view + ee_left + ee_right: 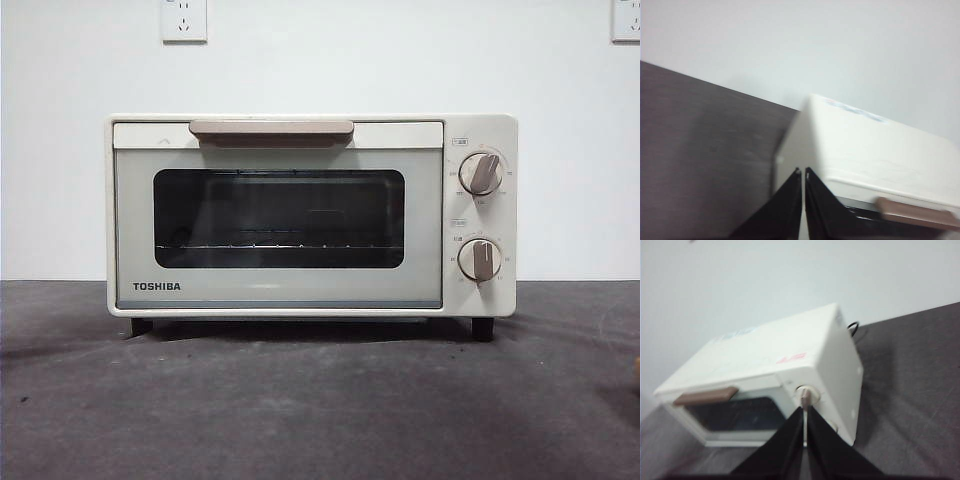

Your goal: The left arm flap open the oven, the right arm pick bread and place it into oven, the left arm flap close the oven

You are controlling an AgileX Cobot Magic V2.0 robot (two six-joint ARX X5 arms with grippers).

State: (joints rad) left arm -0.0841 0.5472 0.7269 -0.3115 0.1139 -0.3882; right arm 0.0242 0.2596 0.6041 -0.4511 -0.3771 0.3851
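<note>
Oven: the cream oven (310, 215) sits mid-bench on the dark bench (300, 410), door shut, its handle (271, 130) at 12 o'clock above the dark window (279, 218), two knobs (480, 173) at 3 o'clock.

Inside: through the glass only a wire rack shows; nothing lies on it.

Bread: only an edge of it shows at the right edge of the front view, on the bench at 3 o'clock of the oven.

Left end effector: the left end effector (803, 172) hangs above and toward the 9 o'clock corner of the oven top, jaws pressed together and empty, well away from the handle.

Right end effector: the right end effector (804, 410) is held high off the 3 o'clock side, looking down on the knobs, jaws closed on nothing, clear of the oven.

Front camera: neither arm shows in it; both are above its frame.

Step in hand: the opening step appears not yet begun, with the door up and nothing loaded.

Next move: the left arm would likely need to drop its tip behind the handle bar at 12 o'clock and pull outward and down, so the door swings toward 6 o'clock without dragging the light oven forward.
</note>
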